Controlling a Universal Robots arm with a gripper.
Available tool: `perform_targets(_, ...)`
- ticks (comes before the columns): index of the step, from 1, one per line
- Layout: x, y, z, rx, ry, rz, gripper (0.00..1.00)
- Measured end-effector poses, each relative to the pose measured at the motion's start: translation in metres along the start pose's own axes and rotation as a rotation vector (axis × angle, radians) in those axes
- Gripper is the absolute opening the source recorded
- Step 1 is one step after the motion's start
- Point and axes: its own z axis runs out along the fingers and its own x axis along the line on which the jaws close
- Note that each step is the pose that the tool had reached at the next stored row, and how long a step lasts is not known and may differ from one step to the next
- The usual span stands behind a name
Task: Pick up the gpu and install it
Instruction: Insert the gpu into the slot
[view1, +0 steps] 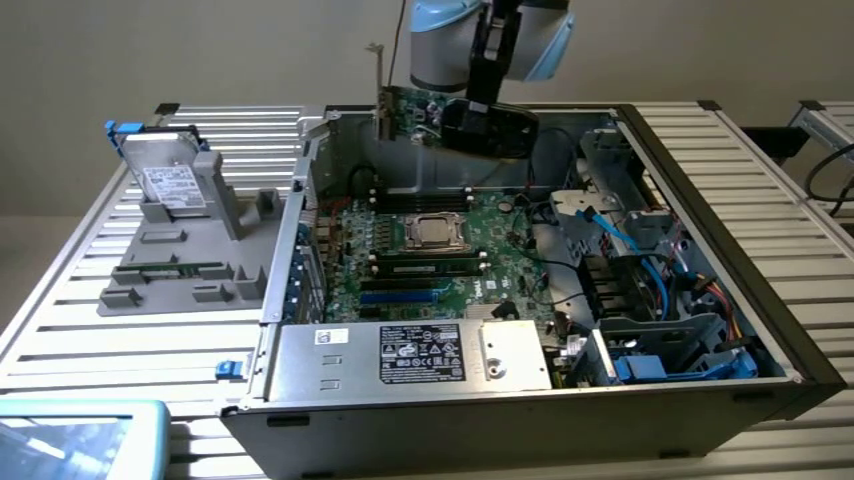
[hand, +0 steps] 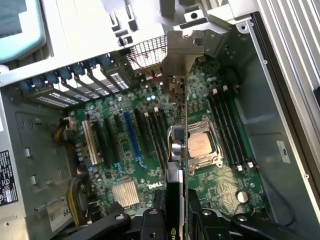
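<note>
jaws clamped on the gpu (view1: 454, 120), holding it in the air over the far end of the open case (view1: 534, 430); not in a slot, well clear of the motherboard (view1: 441, 265); in the wrist view it hangs edge-on just beside the cpu socket (hand: 202, 145); hard drive (view1: 171, 183) stands on the desk (view1: 80, 330), off to the exterior view's left
</note>
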Motion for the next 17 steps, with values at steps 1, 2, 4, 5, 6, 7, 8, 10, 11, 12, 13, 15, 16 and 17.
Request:
perform_targets(1, 0.0000, 0.0000, 0.0002, 0.0074, -0.0005, -0.016, 0.28)
perform_targets(2, 0.0000, 0.0000, 0.0005, 0.0148, -0.0012, -0.030, 0.28)
perform_targets(4, 0.0000, -0.0001, 0.0010, 0.0300, -0.0026, -0.060, 0.28)
perform_targets(5, -0.0001, -0.0001, 0.0012, 0.0377, -0.0032, -0.074, 0.28)
perform_targets(6, -0.0001, -0.0001, 0.0014, 0.0450, -0.0038, -0.089, 0.28)
perform_targets(7, -0.0001, -0.0001, 0.0016, 0.0521, -0.0042, -0.105, 0.28)
perform_targets(8, -0.0001, -0.0002, 0.0019, 0.0574, -0.0043, -0.121, 0.28)
perform_targets(10, -0.0001, -0.0002, 0.0022, 0.0647, -0.0037, -0.152, 0.28)
perform_targets(11, -0.0002, -0.0003, 0.0024, 0.0654, -0.0028, -0.165, 0.28)
perform_targets(12, -0.0002, -0.0003, 0.0025, 0.0660, -0.0015, -0.176, 0.28)
perform_targets(13, -0.0002, -0.0002, 0.0026, 0.0665, 0.0004, -0.186, 0.28)
perform_targets(15, -0.0002, -0.0002, 0.0027, 0.0679, 0.0052, -0.204, 0.28)
perform_targets(16, -0.0001, -0.0002, 0.0027, 0.0687, 0.0092, -0.210, 0.28)
perform_targets(17, -0.0001, -0.0002, 0.0027, 0.0697, 0.0138, -0.213, 0.28)
